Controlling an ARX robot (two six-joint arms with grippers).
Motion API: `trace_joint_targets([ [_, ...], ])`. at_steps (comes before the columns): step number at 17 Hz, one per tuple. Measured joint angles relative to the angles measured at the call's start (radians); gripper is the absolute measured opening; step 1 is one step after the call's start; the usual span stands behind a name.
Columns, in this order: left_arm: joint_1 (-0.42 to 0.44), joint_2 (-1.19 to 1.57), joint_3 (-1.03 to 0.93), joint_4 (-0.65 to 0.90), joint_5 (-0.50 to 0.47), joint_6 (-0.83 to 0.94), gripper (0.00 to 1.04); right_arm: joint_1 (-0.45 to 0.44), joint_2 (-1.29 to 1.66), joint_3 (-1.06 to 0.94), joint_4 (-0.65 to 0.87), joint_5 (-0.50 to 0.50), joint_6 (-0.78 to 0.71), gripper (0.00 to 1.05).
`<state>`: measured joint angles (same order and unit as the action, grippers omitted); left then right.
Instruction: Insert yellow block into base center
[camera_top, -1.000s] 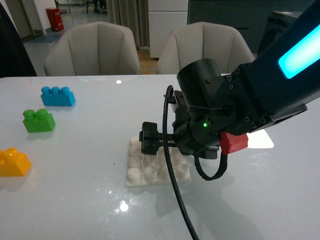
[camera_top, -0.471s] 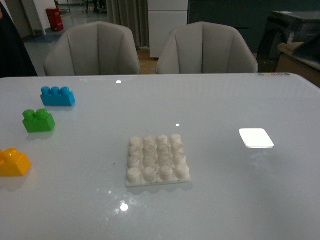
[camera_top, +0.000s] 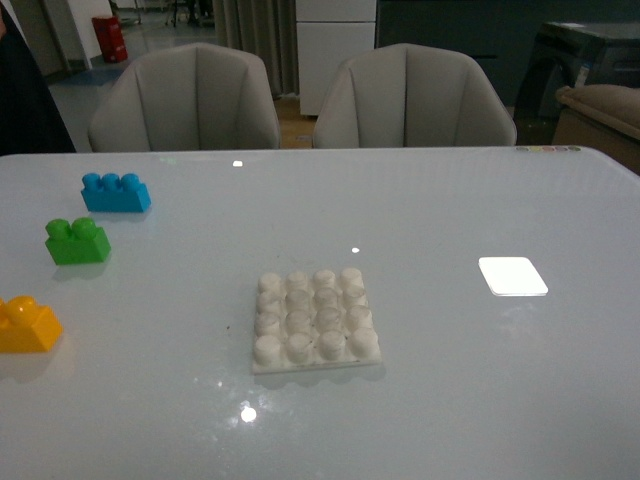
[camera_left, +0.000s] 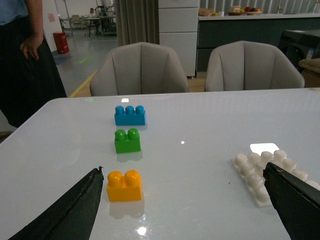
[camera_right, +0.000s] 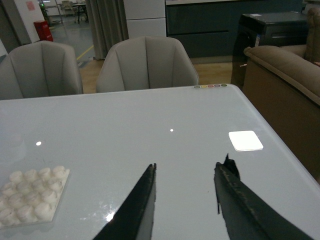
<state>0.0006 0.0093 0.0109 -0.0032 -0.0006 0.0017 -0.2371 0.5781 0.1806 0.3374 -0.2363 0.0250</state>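
Left gripper (camera_left: 182, 172): jaws spread wide, empty. Yellow block (camera_left: 124, 185) untouched, just inside 1 jaw tip; base (camera_left: 252, 172) by other tip, centre bare. Right gripper (camera_right: 189, 164): jaws parted, empty. Likely left arm's pick, block being nearest it.

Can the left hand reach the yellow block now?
Probably yes: the left hand is open, the yellow block lies just ahead of it with nothing between, and stands clear of the green brick.

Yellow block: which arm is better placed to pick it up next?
Probably the left. The left gripper, open, faces the yellow block nearby; the right gripper, partly closed, does not see it.
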Motion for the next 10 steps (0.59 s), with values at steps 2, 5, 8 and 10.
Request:
trace_joint_targets([
  [2,0.000,0.000,0.000,0.000,0.000,0.000,0.98,0.000,-0.086,-0.014,-0.054,0.000,-0.005,0.28],
  [5,0.000,0.000,0.000,0.000,0.000,0.000,0.98,0.006,-0.158,-0.032,-0.076,0.008,-0.009,0.19],
  [8,0.000,0.000,0.000,0.000,0.000,0.000,0.98,0.038,-0.205,-0.046,-0.080,0.039,-0.014,0.06],
  [10,0.000,0.000,0.000,0.000,0.000,0.000,0.98,0.082,-0.234,-0.076,-0.104,0.077,-0.019,0.02],
])
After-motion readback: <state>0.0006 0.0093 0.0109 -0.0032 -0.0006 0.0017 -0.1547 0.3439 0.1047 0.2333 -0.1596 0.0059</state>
